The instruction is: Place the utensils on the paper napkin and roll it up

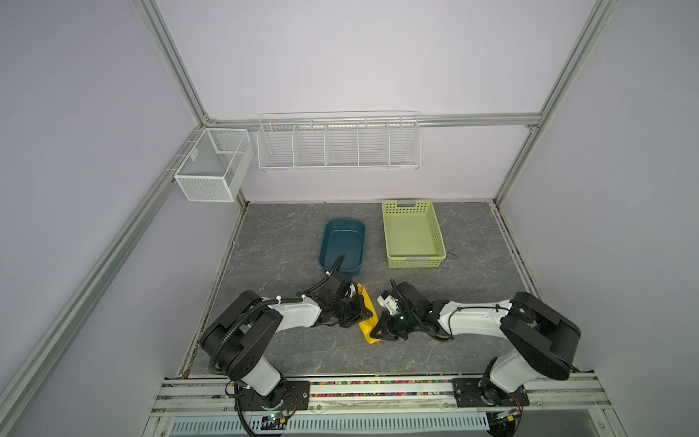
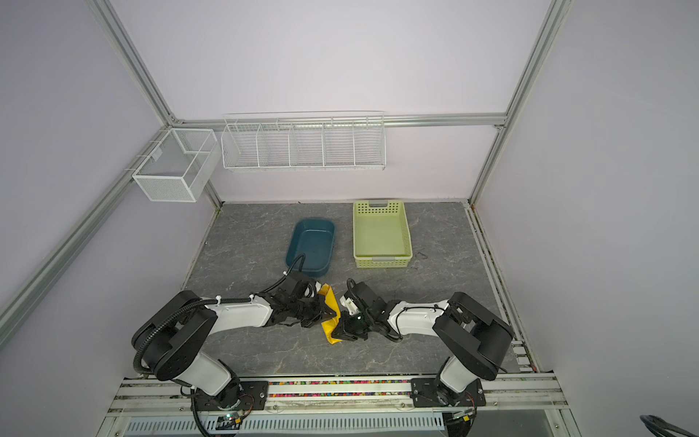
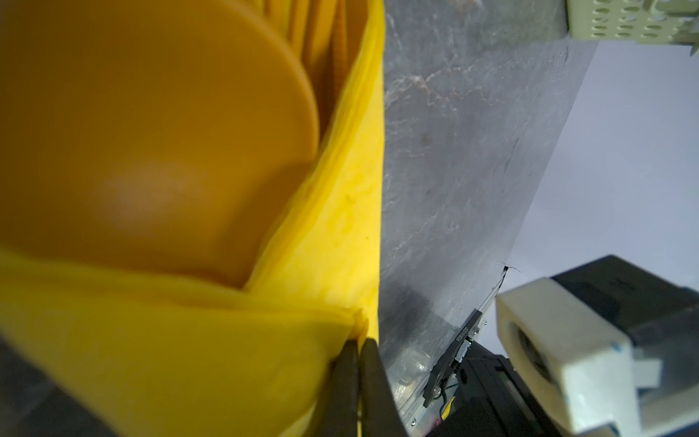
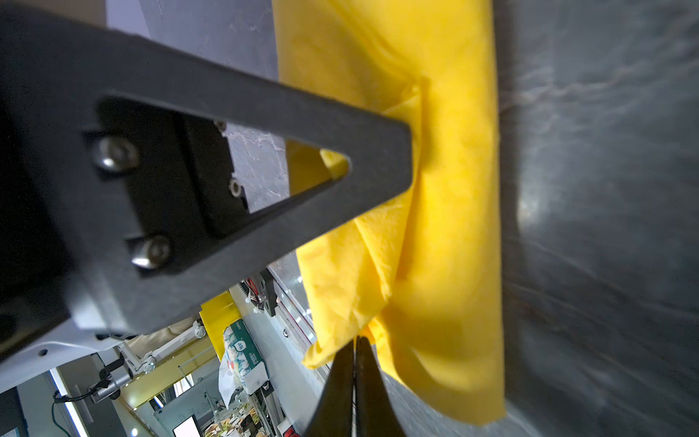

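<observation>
The napkin (image 1: 367,326) is lying half-rolled on the table (image 1: 283,340), long axis running away from the robot, spoon (image 3: 151,132) tucked inside; the left gripper (image 3: 357,344) and right gripper (image 4: 355,342), the right one nearer the front, are each clamping its edge.

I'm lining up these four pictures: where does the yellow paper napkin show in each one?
Top view: paper napkin near the front, in the middle.
Top view: the same spot.
Left wrist: close up, wrapped round the spoon.
Right wrist: close up, a rolled strip.
Shared landmark: the grey marbled tabletop under it.
</observation>
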